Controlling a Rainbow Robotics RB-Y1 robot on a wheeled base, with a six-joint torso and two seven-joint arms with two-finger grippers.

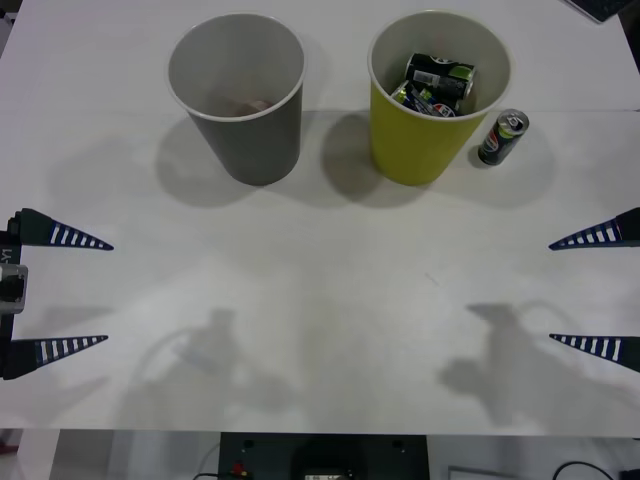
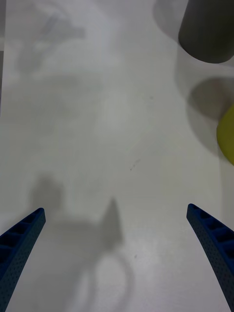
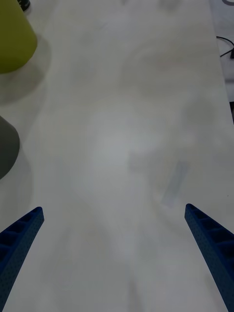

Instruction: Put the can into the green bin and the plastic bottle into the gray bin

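Far left, at the table's [image 1: 320,330] edge: left gripper [image 1: 106,293], blue fingers [image 3: 22,234] spread wide, nothing between them, just hanging over bare white tabletop.

Next, toward the back and left of the middle: the gray bin [image 1: 240,95], standing up straight, white rim, something small and brownish down at its bottom, too dim to name.

Just right of it, apart with a small gap: the green bin [image 1: 425,130], also standing up, holding a few dark cans [image 1: 438,82] piled inside.

Right beside the green bin, on the tabletop outside it: the can [image 1: 503,137], standing, leaning a little in the front view, silver top up.

Far right, near the table's edge: right gripper [image 1: 550,291], blue fingers [image 2: 209,234] spread wide too, holding nothing, well apart from the can.
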